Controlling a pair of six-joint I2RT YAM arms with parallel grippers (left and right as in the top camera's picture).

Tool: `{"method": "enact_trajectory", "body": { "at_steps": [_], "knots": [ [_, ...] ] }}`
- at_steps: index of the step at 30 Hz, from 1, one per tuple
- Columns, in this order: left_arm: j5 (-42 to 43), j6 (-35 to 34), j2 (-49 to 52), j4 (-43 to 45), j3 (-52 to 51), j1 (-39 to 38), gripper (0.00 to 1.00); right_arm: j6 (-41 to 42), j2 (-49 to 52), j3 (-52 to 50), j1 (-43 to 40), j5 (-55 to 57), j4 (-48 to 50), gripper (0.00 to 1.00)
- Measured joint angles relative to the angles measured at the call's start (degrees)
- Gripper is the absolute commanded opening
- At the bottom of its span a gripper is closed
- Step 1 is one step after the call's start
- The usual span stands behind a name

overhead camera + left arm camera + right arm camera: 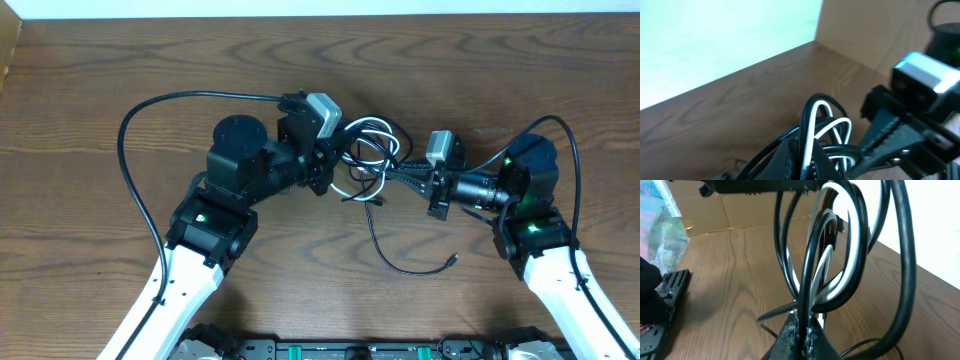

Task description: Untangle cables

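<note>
The cables are a small tangle of black and white loops held between my two grippers at the table's middle. My left gripper is shut on a white strand at the tangle's left side; the loops rise beyond its fingers. My right gripper is shut on a black strand at the tangle's right side; the loops arch up from its fingertips. One black cable trails down from the tangle onto the table and ends in a small plug.
A thick black arm wire arcs over the table on the left; another loops by the right arm. The wooden table extends around. A cardboard wall stands at the table's edge.
</note>
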Motion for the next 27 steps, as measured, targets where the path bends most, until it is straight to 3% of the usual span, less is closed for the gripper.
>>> {"method": "enact_trajectory", "body": {
  "at_steps": [15,27],
  "knots": [
    [-20.8,-12.6,0.0,-6.3,0.0,0.0,0.07,0.5,0.0,0.0,0.0,-6.2,3.0,0.01],
    [-29.9,-22.6,0.0,-12.3,0.0,0.0,0.07,8.9,0.0,0.0,0.0,-7.6,15.1,0.01]
  ]
}}
